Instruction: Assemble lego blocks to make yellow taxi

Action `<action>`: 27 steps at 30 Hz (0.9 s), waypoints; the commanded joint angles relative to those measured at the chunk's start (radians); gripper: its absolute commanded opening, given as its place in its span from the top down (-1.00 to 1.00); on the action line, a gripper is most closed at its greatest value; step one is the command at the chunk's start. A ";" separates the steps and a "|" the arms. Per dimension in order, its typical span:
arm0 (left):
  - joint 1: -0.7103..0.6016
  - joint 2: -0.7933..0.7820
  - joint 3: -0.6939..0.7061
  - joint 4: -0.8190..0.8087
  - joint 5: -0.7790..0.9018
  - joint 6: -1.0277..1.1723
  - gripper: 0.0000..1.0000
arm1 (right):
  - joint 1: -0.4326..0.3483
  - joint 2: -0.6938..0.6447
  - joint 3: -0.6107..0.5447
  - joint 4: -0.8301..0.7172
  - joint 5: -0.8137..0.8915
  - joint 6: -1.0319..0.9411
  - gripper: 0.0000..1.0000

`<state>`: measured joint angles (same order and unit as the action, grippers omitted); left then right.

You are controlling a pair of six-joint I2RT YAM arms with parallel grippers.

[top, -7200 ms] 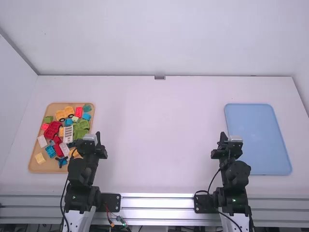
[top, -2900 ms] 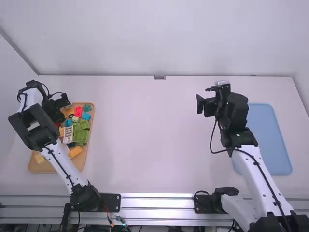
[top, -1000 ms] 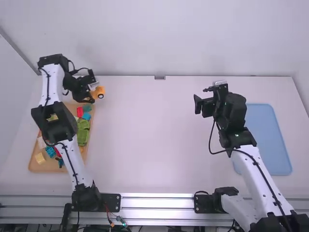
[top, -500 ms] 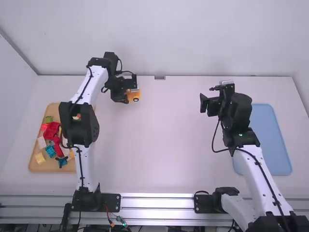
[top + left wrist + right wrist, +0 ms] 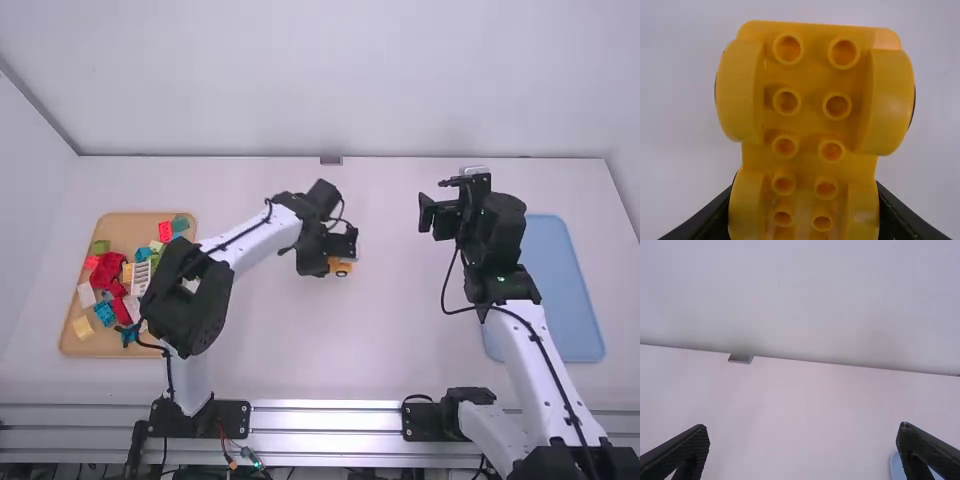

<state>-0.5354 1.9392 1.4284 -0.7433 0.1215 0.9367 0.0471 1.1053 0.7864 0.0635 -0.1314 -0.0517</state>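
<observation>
My left gripper [image 5: 341, 258] is clamped on the wheeled yellow base [image 5: 812, 120], studded top facing its wrist camera, about midway between the table's [image 5: 300, 350] left and right edges. My right gripper [image 5: 434, 198] is wide open and empty, near the blue tray's [image 5: 535, 280] left edge. Mixed blocks [image 5: 108, 270] lie in the tan tray [image 5: 120, 349] near the table's left edge.

This looks like a robot lab. A left robot arm [image 5: 250, 243] and a right robot arm [image 5: 540, 355] are at a white worktop [image 5: 400, 340], with a shiny metal rail [image 5: 325, 419] on the near side. Small wires [image 5: 232, 461] poke out there, and plain white walls [image 5: 330, 85] stand far, left and right.
</observation>
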 commanded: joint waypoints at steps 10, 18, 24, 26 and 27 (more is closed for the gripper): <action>-0.060 -0.012 -0.175 0.140 -0.011 -0.159 0.89 | 0.046 0.007 0.032 0.003 -0.003 0.000 -0.97; -0.060 -0.012 -0.237 0.195 -0.042 -0.125 0.21 | 0.042 0.007 0.032 0.003 -0.003 0.000 -0.97; -0.060 -0.012 -0.243 0.225 -0.052 -0.124 -0.98 | 0.031 0.008 0.031 0.003 -0.003 0.003 -0.97; -0.060 -0.013 -0.243 0.233 -0.052 -0.125 -0.99 | 0.032 0.008 0.031 0.003 -0.003 0.003 -0.97; -0.060 -0.013 -0.243 0.236 -0.059 -0.129 -0.99 | 0.030 0.008 0.032 0.004 -0.002 0.003 -0.97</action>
<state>-0.6003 1.9392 1.1919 -0.5037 0.0711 0.8074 0.0784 1.1053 0.7864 0.0643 -0.1318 -0.0532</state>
